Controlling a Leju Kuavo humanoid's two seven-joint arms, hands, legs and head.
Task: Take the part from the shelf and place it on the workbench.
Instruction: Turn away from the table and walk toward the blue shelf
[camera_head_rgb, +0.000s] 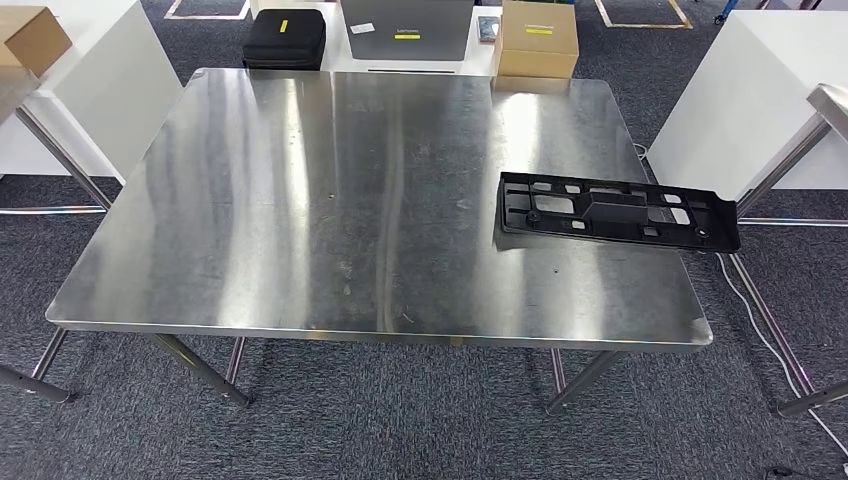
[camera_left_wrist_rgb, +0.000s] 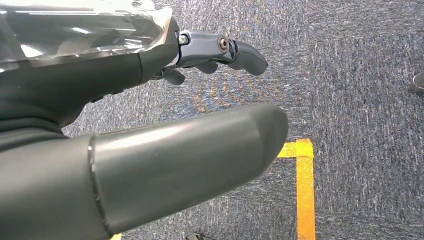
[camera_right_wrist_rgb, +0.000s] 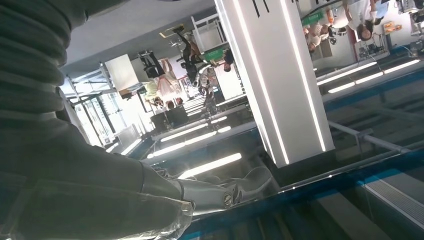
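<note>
The part (camera_head_rgb: 618, 210), a long flat black plastic bracket with cut-outs, lies on the right side of the steel workbench (camera_head_rgb: 330, 200). Its right end sticks out past the bench's right edge. Nothing touches it. In the left wrist view my left hand (camera_left_wrist_rgb: 115, 95) hangs over grey carpet, its fingers (camera_left_wrist_rgb: 235, 52) apart from the thumb and nothing in it. In the right wrist view my right hand (camera_right_wrist_rgb: 150, 195) points up towards a ceiling with strip lights, its fingers (camera_right_wrist_rgb: 245, 187) stretched out and holding nothing.
Behind the bench stand a black case (camera_head_rgb: 285, 38), a grey laptop (camera_head_rgb: 408, 28) and a cardboard box (camera_head_rgb: 538, 38). White tables flank it at left (camera_head_rgb: 110, 80) and right (camera_head_rgb: 750, 90). Yellow tape (camera_left_wrist_rgb: 305, 190) marks the carpet below my left hand.
</note>
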